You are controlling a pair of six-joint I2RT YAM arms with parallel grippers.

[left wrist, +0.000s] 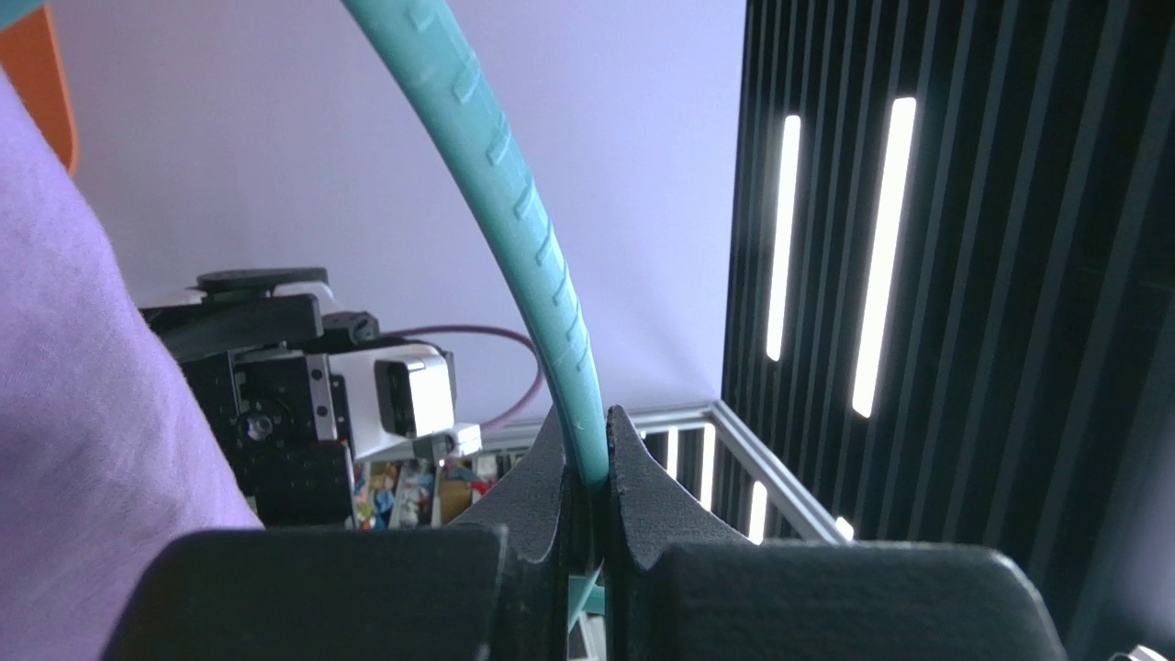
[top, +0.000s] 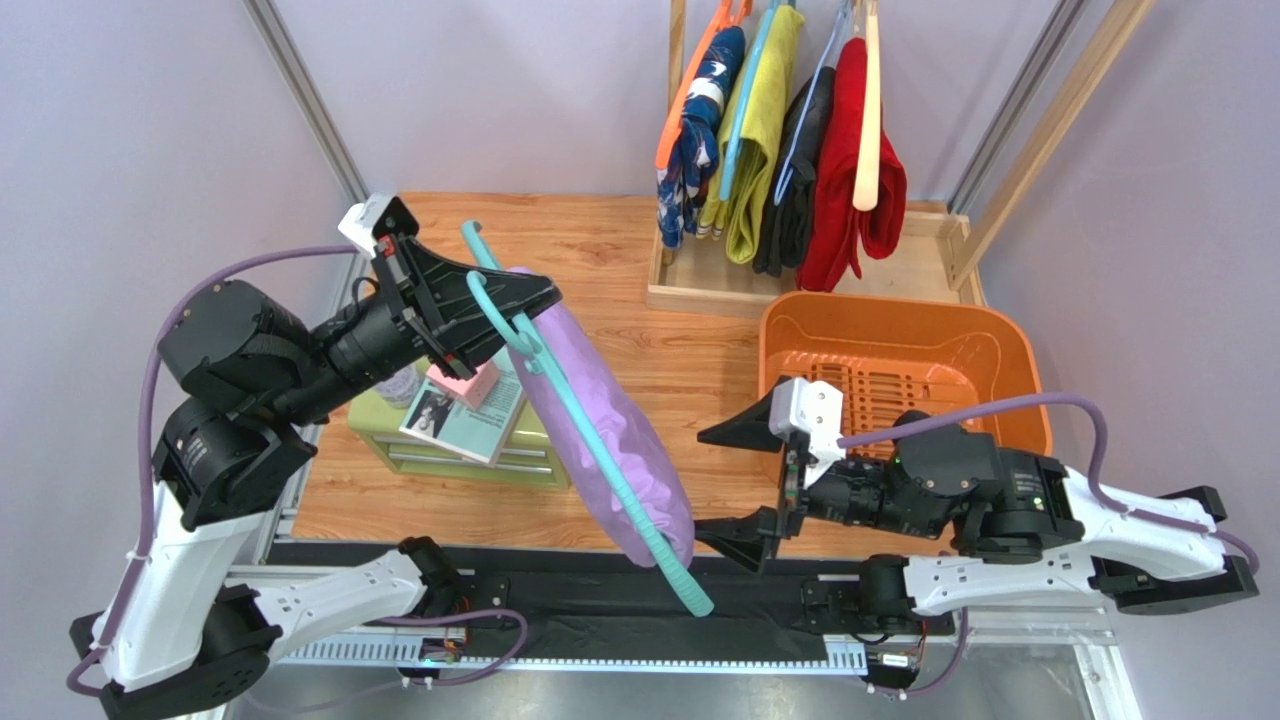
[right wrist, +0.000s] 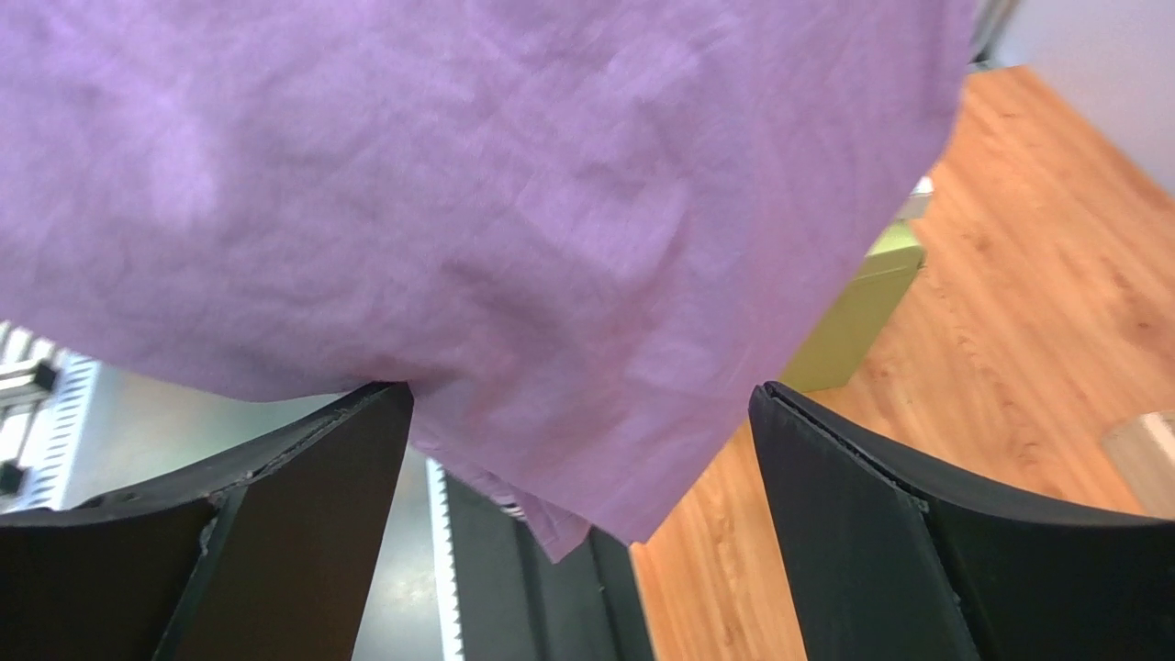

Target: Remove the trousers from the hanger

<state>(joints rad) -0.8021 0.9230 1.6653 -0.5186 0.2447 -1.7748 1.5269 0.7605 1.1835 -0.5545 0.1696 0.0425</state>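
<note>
Only the top view shows the whole layout. The left gripper holds a teal hanger up over the worktop, and the lilac trousers are draped over it, slanting down toward the near edge. The right gripper sits just beside their lower end, in front of the orange basket. Four more trousers, navy, yellow-green, black and red, hang on the rack at the back. A green drawer box stands below the hanger. The left wrist view settles the grip: the fingers are pinched tight on the hanger's ribbed curve, with lilac cloth filling the left edge of that picture. The right wrist view shows this gripper spread wide and holding nothing. The trousers hang close in front of it, and their lowest fold dips into the gap between the two fingers. Whether the cloth touches either finger cannot be told.
</note>
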